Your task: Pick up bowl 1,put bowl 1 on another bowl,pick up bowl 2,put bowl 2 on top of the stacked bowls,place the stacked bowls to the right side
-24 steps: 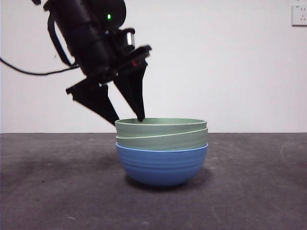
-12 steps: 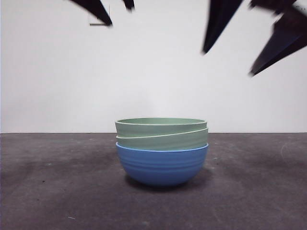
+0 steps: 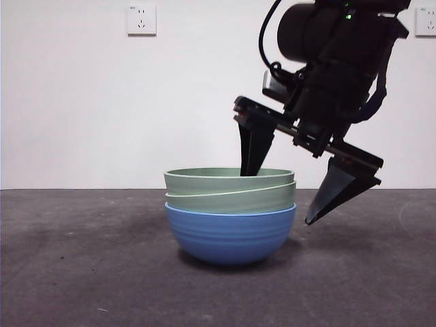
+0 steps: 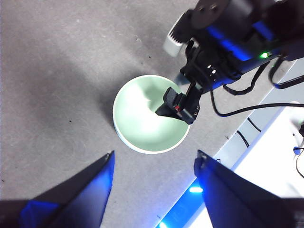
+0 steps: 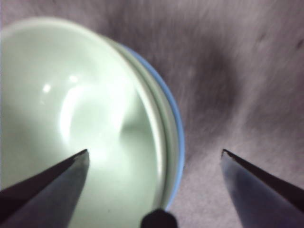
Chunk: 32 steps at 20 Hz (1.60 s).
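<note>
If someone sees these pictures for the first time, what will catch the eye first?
First, the stacked bowls in the middle of the dark table: a blue bowl carrying two pale green ones. Next, the big black right gripper, open, straddling the stack's rim, one jaw inside the top bowl and one outside. The left gripper waits open, high above.

We look across a robotics test lab: a bare white wall [image 3: 136, 102] with two electrical sockets, one [image 3: 141, 20] at upper left and another [image 3: 425, 21] cut by the right edge, stands behind a plain dark grey bench [image 3: 82, 259]. From above we see black cables [image 4: 247, 128] trailing off the bench edge past the arm's lit electronics. Only three stacked bowls [image 3: 230, 214] serve as props on the otherwise unfurnished bench.
</note>
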Each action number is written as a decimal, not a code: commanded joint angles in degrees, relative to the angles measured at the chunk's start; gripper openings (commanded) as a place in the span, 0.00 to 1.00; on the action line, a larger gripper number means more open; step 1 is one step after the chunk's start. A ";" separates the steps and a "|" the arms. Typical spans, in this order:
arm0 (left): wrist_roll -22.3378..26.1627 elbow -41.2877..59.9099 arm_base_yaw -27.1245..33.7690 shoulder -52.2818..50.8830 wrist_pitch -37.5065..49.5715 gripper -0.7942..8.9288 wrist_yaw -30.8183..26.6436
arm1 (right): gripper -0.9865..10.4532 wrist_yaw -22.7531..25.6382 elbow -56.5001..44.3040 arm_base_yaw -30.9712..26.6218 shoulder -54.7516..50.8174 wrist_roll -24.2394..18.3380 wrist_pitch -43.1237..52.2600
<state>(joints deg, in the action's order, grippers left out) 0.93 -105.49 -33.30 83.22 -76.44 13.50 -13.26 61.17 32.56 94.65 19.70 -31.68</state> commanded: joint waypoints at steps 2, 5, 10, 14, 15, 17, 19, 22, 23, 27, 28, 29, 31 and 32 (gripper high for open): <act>0.66 0.04 -0.11 0.04 -1.42 0.38 0.02 | 0.29 -0.35 -0.02 0.02 1.03 0.81 0.20; 0.63 0.04 -0.11 0.04 -1.49 0.38 0.04 | 0.22 -0.33 -0.02 0.02 1.03 0.81 -0.55; 0.63 0.04 -0.11 0.04 -1.84 0.38 0.04 | 0.08 -0.33 -0.02 0.02 1.03 0.81 -1.14; 0.63 0.04 -0.11 0.04 -1.88 0.38 0.04 | 0.08 -0.33 -0.02 0.02 1.03 0.79 -0.92; 0.63 0.04 -0.11 0.04 -1.90 0.38 0.04 | 0.08 -0.35 -0.02 0.02 0.96 0.79 -0.52; 0.63 0.04 -0.11 0.04 -1.90 0.37 0.02 | 0.08 -1.18 -0.02 0.02 0.13 0.76 0.04; 0.66 0.04 -0.11 0.04 -1.86 0.37 0.02 | 0.08 -1.77 0.02 -0.04 -1.70 0.63 0.59; 0.72 0.04 -0.11 0.04 -1.77 0.37 0.04 | 0.08 -1.60 0.48 -1.88 -4.92 0.33 1.46; 0.81 0.04 -0.11 0.04 -1.68 0.37 0.04 | 0.08 -1.46 0.98 -3.23 -5.49 0.09 1.42; 0.81 0.04 -0.11 0.04 -1.73 0.37 0.11 | 0.08 -1.42 1.81 -11.04 -5.95 -1.01 1.44; 0.81 0.04 -0.11 0.04 -1.73 0.37 0.11 | 0.08 -1.40 1.81 -13.33 -5.95 -1.73 1.46; 0.81 0.04 -0.11 0.04 -1.68 0.37 0.11 | 0.08 -1.38 1.81 -15.56 -5.95 -2.32 1.68; 0.81 0.04 -0.11 0.04 -1.64 0.37 0.11 | 0.08 -1.22 1.81 -19.56 -5.92 -2.93 2.16; 0.81 0.04 -0.11 0.04 -1.64 0.37 0.11 | 0.08 -1.25 1.81 -21.97 -5.88 -3.32 2.49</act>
<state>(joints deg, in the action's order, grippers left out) 1.06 -105.49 -33.30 83.24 -76.47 13.50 -14.20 62.63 10.90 88.75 17.10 -30.15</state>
